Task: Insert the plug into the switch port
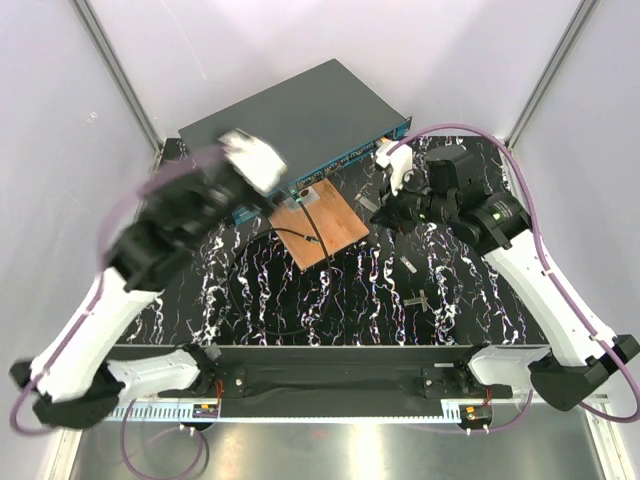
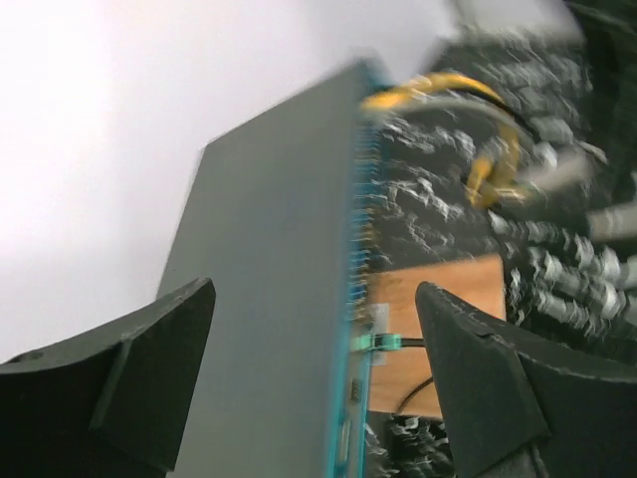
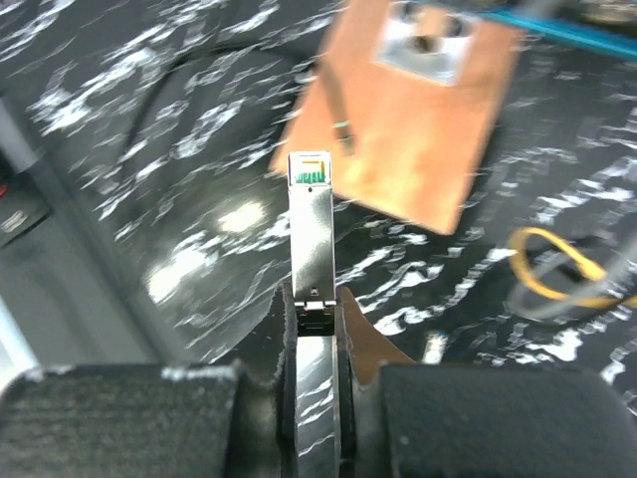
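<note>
Currently: plug (image 3: 311, 229), slim metal module, pinched firmly in right gripper (image 3: 314, 304), green-tipped end foremost, presumably for aiming at a port. Switch (image 1: 290, 115) at the back, teal port face (image 2: 356, 299) toward arms, well apart from plug. Left gripper (image 2: 317, 294) spread wide, empty, over switch's front edge, moving fast. Copper board (image 3: 398, 129) just beside.

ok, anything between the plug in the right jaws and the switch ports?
Partly. The plug faces the copper board, which lies against the middle of the switch's teal face; a yellow cable loops by its right end; the open left gripper hangs over its left part.
</note>
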Robot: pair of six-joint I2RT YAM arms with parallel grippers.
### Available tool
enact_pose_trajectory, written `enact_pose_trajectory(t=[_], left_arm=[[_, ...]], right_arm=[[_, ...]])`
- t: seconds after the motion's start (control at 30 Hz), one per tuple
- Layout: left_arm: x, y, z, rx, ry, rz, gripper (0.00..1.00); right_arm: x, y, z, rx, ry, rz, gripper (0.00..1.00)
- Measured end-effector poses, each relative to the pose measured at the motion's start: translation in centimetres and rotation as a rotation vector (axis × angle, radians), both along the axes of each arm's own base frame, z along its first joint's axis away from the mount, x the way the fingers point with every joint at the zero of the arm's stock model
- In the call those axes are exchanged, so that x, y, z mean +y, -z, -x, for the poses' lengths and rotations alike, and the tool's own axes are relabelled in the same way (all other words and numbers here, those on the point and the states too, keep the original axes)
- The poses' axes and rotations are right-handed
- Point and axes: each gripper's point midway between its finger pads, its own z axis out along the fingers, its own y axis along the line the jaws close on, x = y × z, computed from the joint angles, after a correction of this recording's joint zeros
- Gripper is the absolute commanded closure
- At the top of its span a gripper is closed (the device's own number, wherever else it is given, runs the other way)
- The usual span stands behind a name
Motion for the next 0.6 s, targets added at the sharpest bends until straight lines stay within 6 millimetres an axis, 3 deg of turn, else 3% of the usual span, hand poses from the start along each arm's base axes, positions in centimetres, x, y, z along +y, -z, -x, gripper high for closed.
enact_pose_trajectory(t=[0.1, 0.23, 0.4, 0.5, 0.6], left_arm=[[5.8, -2.6, -1.6, 0.118, -0.155, 0.276, 0.06], [10.9, -2.4, -1.2, 0.296, -0.26, 0.591, 0.02], [13.7, 2.7, -0.2, 0.545, -0.304, 0.98, 0.01], [15.1, 6.6, -0.9, 0.689, -0.352, 1.169, 0.01], [16.0, 8.8, -1.9, 0.772, -0.371, 1.286, 0.01]], right_arm=[[-0.8, 0.2, -2.5, -0.041, 0.1, 0.002, 1.0], [-0.7, 0.8, -5.0, -0.078, 0.165, 0.017, 1.0], [-0.6, 2.7, -7.0, -0.088, 0.208, 0.052, 1.0], [-0.7, 3.8, -7.6, -0.083, 0.226, 0.071, 1.0], [-0.5, 4.3, -8.5, -0.088, 0.245, 0.077, 1.0]])
